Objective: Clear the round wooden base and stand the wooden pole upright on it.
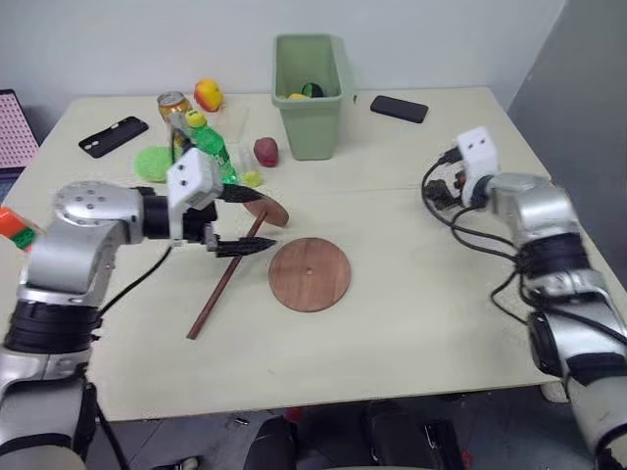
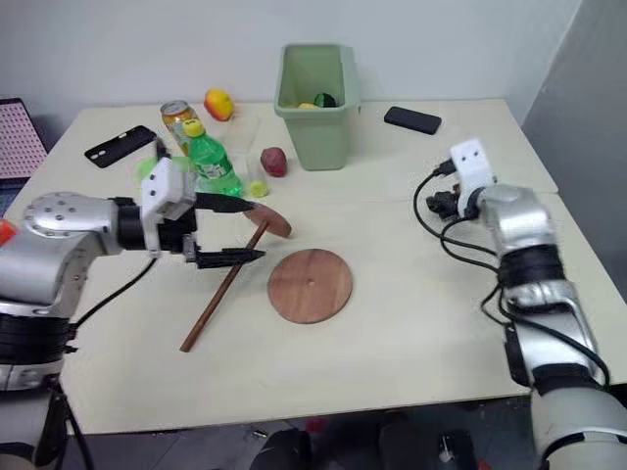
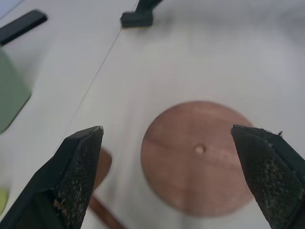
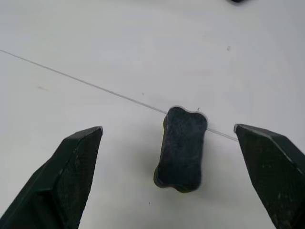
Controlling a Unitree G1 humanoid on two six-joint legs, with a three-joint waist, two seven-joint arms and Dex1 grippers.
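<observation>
The flat round reddish-brown wooden base [image 1: 310,274] lies bare mid-surface, the thin dark-brown wooden pole [image 1: 223,283] flat just left of it, stiff and light by the look, best pinched mid-shaft, as left gripper [image 1: 257,219] and right gripper [image 4: 167,181] gape wide, empty.

Readable text: none that I can make out. Labels on the can [image 1: 173,104] and the green bottle [image 1: 210,149] on my desk are illegible.
</observation>
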